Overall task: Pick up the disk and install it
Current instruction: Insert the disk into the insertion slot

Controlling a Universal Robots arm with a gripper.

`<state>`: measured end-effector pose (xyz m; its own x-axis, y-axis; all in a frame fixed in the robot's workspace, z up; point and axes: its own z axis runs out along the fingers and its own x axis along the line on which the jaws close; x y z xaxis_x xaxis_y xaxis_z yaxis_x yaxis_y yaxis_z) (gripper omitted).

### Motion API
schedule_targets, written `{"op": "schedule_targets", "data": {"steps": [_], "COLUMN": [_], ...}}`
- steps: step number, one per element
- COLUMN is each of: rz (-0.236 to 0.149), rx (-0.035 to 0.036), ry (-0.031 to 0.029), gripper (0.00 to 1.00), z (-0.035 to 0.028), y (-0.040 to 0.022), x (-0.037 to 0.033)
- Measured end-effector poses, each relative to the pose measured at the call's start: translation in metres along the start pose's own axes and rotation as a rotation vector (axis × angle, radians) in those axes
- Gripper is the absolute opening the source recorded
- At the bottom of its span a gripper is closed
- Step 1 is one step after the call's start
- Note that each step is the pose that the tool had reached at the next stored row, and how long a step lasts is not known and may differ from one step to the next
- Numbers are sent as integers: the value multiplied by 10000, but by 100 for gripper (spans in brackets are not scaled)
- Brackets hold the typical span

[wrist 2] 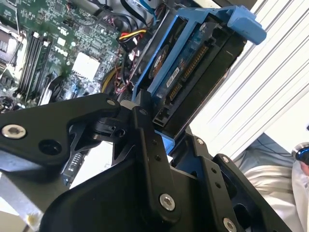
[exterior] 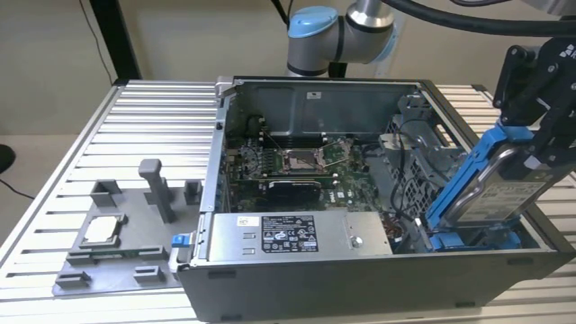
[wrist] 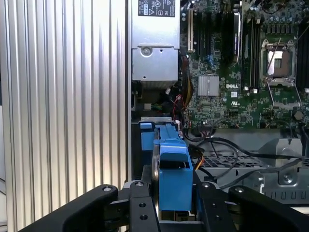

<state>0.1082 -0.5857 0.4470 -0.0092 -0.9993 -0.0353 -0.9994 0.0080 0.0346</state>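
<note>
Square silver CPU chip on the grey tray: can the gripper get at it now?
Probably not: the gripper has its jaws shut on the blue-framed metal disk, though nothing covers the square silver CPU chip.

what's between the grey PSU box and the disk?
In the exterior view, a tangle of coloured cables on the case floor lies between the power supply box and the disk.

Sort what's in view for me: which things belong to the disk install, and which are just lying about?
In the job: the disk, tilted over the open computer case; the pincer, shut on it.
Lying about: the CPU chip, on the grey tray beside the case; the grey box with a black label, inside the case.
</note>
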Motion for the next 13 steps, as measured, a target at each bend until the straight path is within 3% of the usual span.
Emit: {"op": "schedule_targets", "data": {"steps": [13], "rz": [78], "rx": [3], "ry": [-4], "gripper": [0], "z": [86], "y": [-3], "x": [-8]}}
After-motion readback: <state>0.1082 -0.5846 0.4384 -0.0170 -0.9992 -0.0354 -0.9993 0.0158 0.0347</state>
